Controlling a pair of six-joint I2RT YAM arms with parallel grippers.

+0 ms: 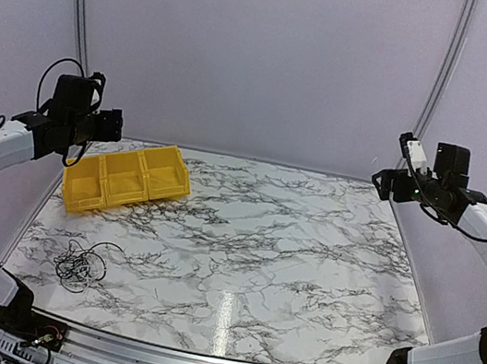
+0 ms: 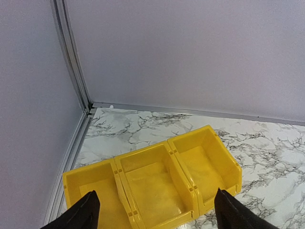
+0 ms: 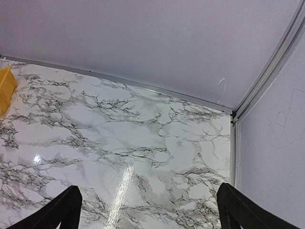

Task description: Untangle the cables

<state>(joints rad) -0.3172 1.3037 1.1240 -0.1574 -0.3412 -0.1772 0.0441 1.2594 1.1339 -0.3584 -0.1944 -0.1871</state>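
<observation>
The cables (image 1: 80, 263) lie in one small tangle of thin dark wires on the marble table, near the front left corner. They show only in the top view. My left gripper (image 1: 112, 126) hangs high at the back left, far behind the tangle, open and holding nothing. In the left wrist view its black fingertips (image 2: 87, 211) stand wide apart over the yellow bins (image 2: 157, 181). My right gripper (image 1: 384, 182) is raised at the back right, open and empty. In the right wrist view my right gripper (image 3: 150, 210) shows only bare marble between its tips.
A row of three joined yellow bins (image 1: 127, 178) sits at the back left, all empty; one corner of the bins (image 3: 5, 88) shows in the right wrist view. Pale walls with metal rails (image 2: 71, 62) close the table (image 1: 286, 264) on three sides.
</observation>
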